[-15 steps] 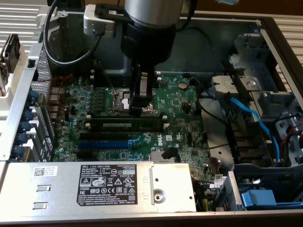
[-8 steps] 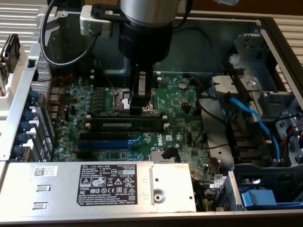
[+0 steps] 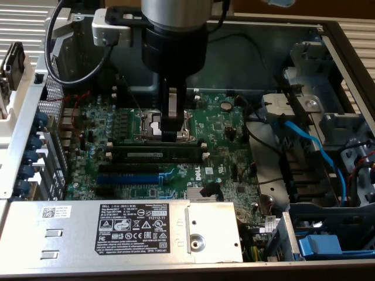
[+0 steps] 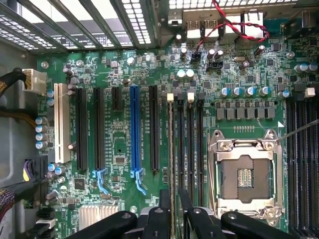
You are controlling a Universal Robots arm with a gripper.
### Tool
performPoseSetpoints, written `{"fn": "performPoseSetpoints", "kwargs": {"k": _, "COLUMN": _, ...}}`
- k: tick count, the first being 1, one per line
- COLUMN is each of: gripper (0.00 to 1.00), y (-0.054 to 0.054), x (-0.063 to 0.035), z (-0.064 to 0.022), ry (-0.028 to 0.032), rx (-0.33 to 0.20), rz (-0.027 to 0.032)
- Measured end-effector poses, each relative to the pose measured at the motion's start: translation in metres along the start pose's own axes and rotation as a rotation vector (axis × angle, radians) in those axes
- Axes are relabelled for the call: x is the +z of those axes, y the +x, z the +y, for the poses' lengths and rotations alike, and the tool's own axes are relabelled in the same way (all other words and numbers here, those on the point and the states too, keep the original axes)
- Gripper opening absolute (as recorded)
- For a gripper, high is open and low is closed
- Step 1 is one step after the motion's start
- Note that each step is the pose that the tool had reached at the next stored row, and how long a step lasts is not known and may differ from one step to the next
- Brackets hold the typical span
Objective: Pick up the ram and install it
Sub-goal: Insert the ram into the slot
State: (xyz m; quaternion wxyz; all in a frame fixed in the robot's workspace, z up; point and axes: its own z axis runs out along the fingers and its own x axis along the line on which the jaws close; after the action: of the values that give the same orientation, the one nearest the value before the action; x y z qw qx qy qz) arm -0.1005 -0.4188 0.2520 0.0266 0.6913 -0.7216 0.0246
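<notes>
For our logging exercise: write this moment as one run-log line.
gripper: at ram's middle | ram: on edge among memory slots, beside CPU socket | grip: unclear

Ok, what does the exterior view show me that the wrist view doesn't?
Exterior view adds: the labelled power supply and a blue cable at the exterior view's right. Wrist view adds: a white slot on the motherboard. Both share: the ram standing among the black slots, the end effector right at it, the blue slot and the open processor socket.
</notes>
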Motion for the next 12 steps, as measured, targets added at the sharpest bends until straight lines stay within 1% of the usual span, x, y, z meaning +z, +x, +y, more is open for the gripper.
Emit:
{"fn": "performPoseSetpoints", "kwargs": {"k": 1, "gripper": 0.22, "y": 0.0, "x": 0.0, "z": 0.0006, "ry": 0.0041, "rx": 0.0, "rz": -0.0001}}
{"fn": "performPoseSetpoints", "kwargs": {"k": 2, "gripper": 0.22, "y": 0.0, "x": -0.0001, "z": 0.001, "ry": 0.0067, "rx": 0.0, "rz": -0.0002}}
{"fn": "performPoseSetpoints", "kwargs": {"k": 3, "gripper": 0.22, "y": 0.0, "x": 0.0, "z": 0.0011, "ry": 0.0077, "rx": 0.001, "rz": -0.0004}}
{"fn": "performPoseSetpoints", "kwargs": {"k": 12, "gripper": 0.22, "y": 0.0, "x": 0.0, "z": 0.0017, "ry": 0.0079, "rx": 0.001, "rz": -0.0004}}
